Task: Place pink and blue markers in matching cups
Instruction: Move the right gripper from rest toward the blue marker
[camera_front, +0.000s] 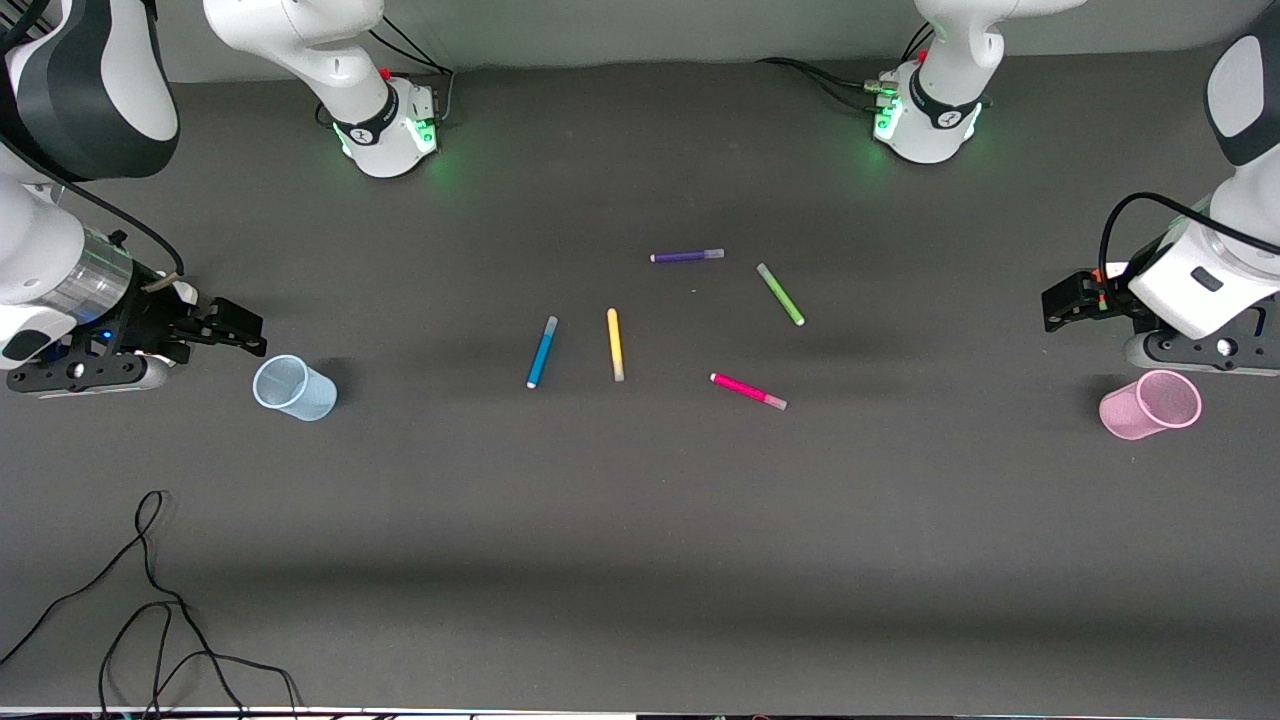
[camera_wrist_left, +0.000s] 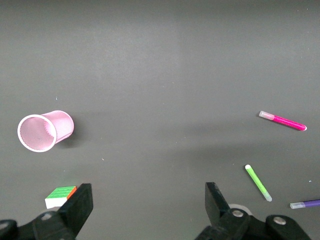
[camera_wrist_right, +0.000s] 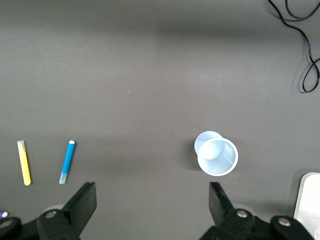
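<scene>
The sky-blue marker (camera_front: 541, 352) and the magenta-pink marker (camera_front: 748, 391) lie flat near the table's middle. The pale blue cup (camera_front: 295, 388) stands toward the right arm's end, the pale pink cup (camera_front: 1150, 405) toward the left arm's end. My right gripper (camera_front: 240, 335) is open and empty beside the blue cup. My left gripper (camera_front: 1060, 305) is open and empty beside the pink cup. The right wrist view shows my right gripper (camera_wrist_right: 152, 202), the blue cup (camera_wrist_right: 216, 155) and blue marker (camera_wrist_right: 66, 162). The left wrist view shows my left gripper (camera_wrist_left: 148, 202), the pink cup (camera_wrist_left: 45, 131) and pink marker (camera_wrist_left: 283, 121).
A yellow marker (camera_front: 615, 344) lies beside the blue one. A green marker (camera_front: 780, 294) and a purple marker (camera_front: 687, 256) lie farther from the front camera. A black cable (camera_front: 150, 590) loops on the table near the front edge, at the right arm's end.
</scene>
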